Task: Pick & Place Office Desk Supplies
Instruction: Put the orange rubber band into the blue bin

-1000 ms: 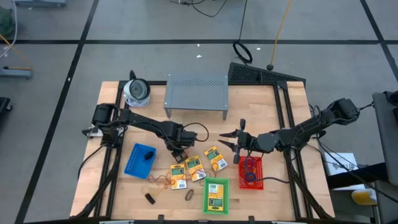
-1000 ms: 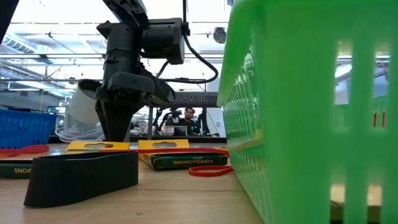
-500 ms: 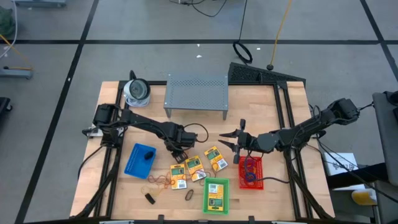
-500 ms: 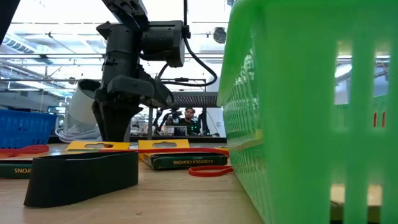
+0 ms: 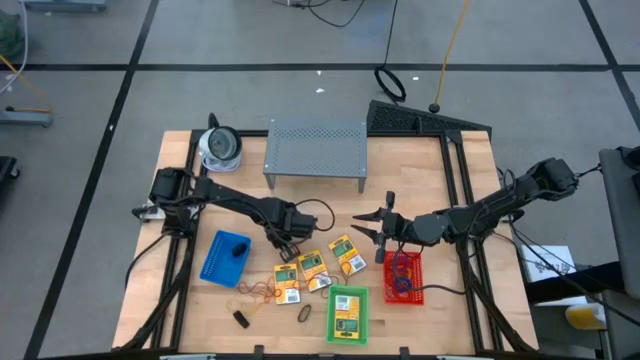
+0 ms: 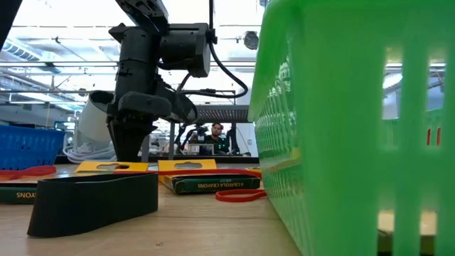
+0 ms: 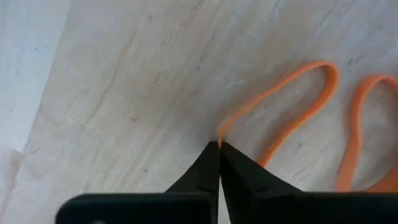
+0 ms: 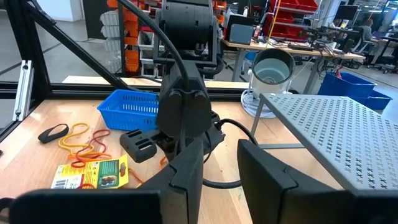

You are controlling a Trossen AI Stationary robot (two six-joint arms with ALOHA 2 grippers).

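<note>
My left gripper [image 7: 219, 149] points straight down at the wooden table [image 7: 124, 93], shut on an orange rubber band [image 7: 292, 99]. In the high view the left gripper [image 5: 283, 241] stands just behind the leftmost of three yellow-orange crayon boxes [image 5: 312, 268]. A second orange band [image 7: 360, 137] lies flat beside the held one. My right gripper [image 5: 372, 229] hovers level to the right of the boxes, open, with nothing between its fingers [image 8: 186, 168]. More rubber bands [image 5: 256, 290] and two black bands [image 5: 241, 318] lie near the front edge. My left gripper pinches the orange band's near bend [image 7: 222, 132] between its two fingertips. The fingers come from above, pointing down. The rest of the loop [image 7: 323, 81] lies slack on the table.
A blue basket [image 5: 225, 256] with a black clip sits on the left. A green basket [image 5: 347, 313] holding a crayon box is at the front, a red basket [image 5: 404, 277] with bands to its right. The grey perforated shelf [image 5: 315, 150] and a round white object [image 5: 220, 147] stand at the back.
My left gripper has shut on the orange rubber band, staying in place above the table. The band still lies on the wood.
</note>
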